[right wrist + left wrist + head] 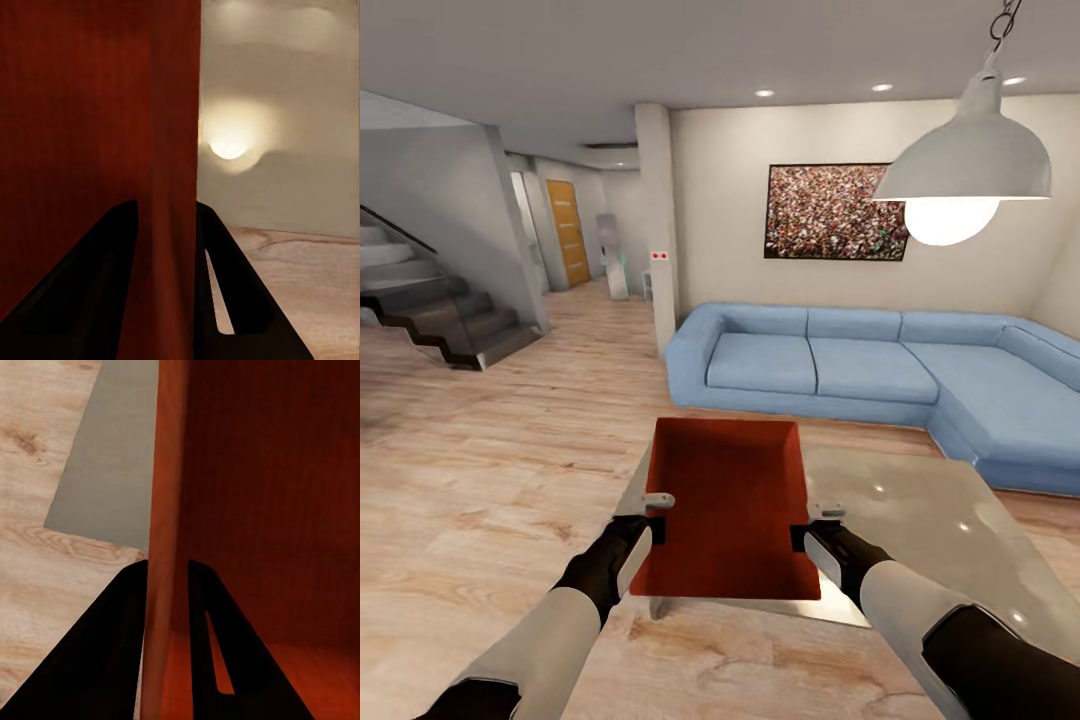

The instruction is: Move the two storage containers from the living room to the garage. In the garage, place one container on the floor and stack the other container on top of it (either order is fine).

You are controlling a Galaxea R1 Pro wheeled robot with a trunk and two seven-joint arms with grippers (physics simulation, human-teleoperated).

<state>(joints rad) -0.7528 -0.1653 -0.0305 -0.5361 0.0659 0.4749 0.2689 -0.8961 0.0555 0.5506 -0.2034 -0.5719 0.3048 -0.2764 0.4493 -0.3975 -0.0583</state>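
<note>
container (732,505) over desk (920,520), between both arms; sofa (860,365) behind desk; stairs (440,310) far left

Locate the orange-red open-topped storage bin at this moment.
In the head view the orange-red open-topped storage bin sits centre foreground, gripped by the left hand and right hand on opposite walls, over a low grey table before the blue sofa.

Light wood plank flooring (480,470), pale blue corner sofa (880,370), glossy grey low bench (930,520), white pendant lamp (965,170), dark staircase (430,300).

support: low glossy grey table (920,520) on wood plank floor (490,480) | top — lamp reflections, no loose items visible
</note>
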